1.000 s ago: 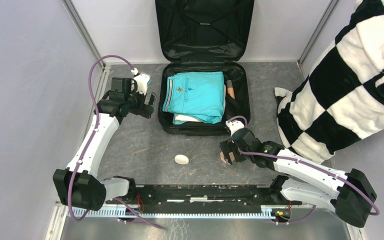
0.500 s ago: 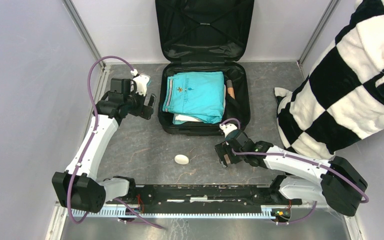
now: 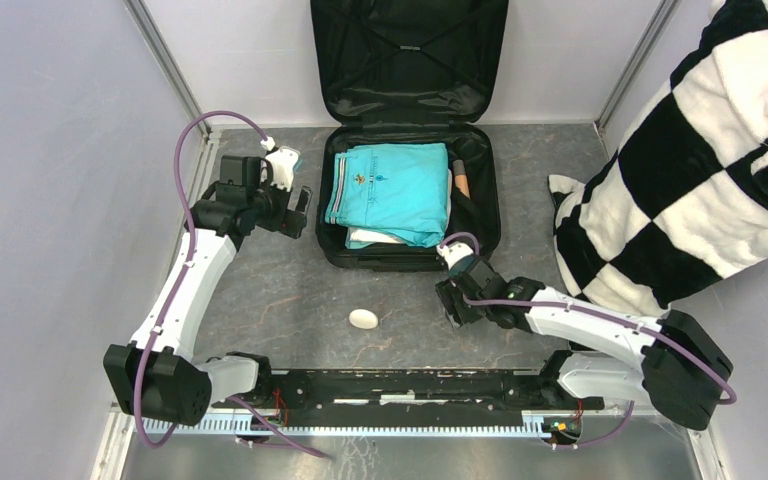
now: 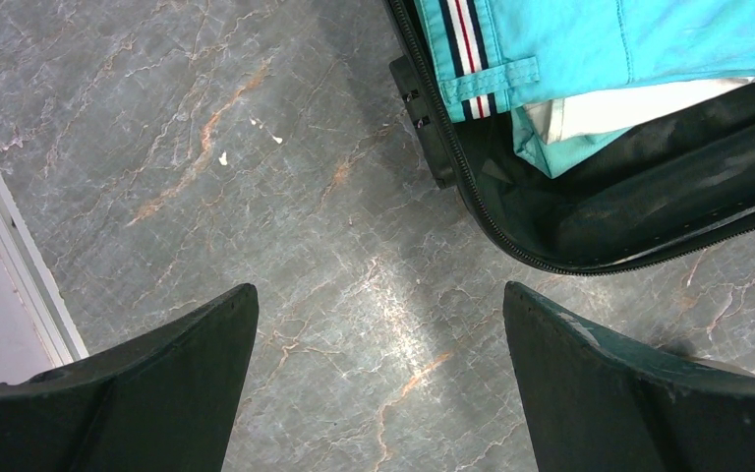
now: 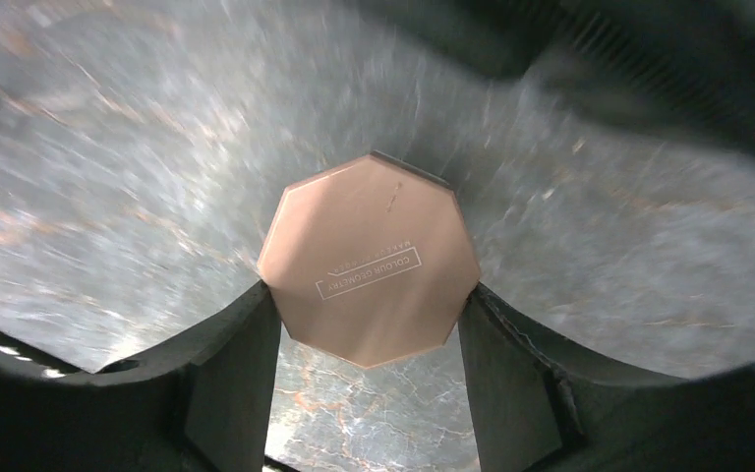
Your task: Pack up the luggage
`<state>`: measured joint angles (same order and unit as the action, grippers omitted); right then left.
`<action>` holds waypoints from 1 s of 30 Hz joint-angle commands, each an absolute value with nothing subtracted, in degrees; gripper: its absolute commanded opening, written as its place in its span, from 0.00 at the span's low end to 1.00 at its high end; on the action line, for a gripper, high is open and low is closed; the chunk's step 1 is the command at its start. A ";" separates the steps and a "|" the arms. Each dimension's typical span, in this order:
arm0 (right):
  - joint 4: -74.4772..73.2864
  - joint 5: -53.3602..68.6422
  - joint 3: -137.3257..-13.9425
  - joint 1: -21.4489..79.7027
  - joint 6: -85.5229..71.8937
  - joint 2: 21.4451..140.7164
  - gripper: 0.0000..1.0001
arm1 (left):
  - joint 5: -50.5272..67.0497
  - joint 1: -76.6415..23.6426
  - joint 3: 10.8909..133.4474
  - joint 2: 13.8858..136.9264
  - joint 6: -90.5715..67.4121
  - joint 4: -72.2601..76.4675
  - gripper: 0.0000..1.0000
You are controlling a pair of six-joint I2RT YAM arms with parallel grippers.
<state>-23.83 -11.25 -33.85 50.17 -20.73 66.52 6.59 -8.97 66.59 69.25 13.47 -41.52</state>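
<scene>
A pink case (image 5: 369, 261) is clamped in the right pincer (image 5: 366, 315), nearer than the luggage (image 3: 410, 75). The left pincer (image 4: 378, 295) is held apart.

A pink-beige, many-sided flat-topped case (image 5: 369, 261) sits between the two black fingers (image 5: 241, 364) of the right gripper (image 5: 369, 315), and both fingers touch its sides. Its top carries small white lettering in a thin frame, set at a slant. Below is the grey marbled table surface (image 5: 108, 177), blurred. A dark shape (image 5: 668, 59) at the upper right is too blurred to name.
</scene>
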 commanded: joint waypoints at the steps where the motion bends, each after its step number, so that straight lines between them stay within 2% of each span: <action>1: -28.81 -17.41 -49.24 50.33 -17.77 63.00 0.47 | 7.38 -8.70 68.03 68.56 12.65 -40.87 1.00; 5: -35.40 -21.70 -63.37 48.26 -14.18 66.99 0.42 | 7.64 -8.78 68.04 68.55 12.49 -40.73 1.00; 9: -36.22 -20.05 -70.35 41.07 -11.24 72.68 0.42 | 7.91 -8.78 67.81 68.47 12.11 -40.62 1.00; 14: -32.17 -15.79 -71.36 32.35 -10.51 79.28 0.41 | 8.09 -8.71 67.35 67.91 12.19 -40.61 1.00; 23: -27.77 -16.43 -70.71 29.01 -11.21 92.20 0.39 | 8.13 -8.70 66.34 67.07 12.62 -40.61 1.00; 30: -25.59 -17.82 -70.51 27.16 -13.34 97.10 0.39 | 8.02 -8.70 64.70 66.86 12.98 -39.57 1.00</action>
<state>-29.15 -16.03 -70.46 28.05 -12.14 95.79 6.63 -8.97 65.23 68.34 13.47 -41.43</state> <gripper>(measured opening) 0.660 0.994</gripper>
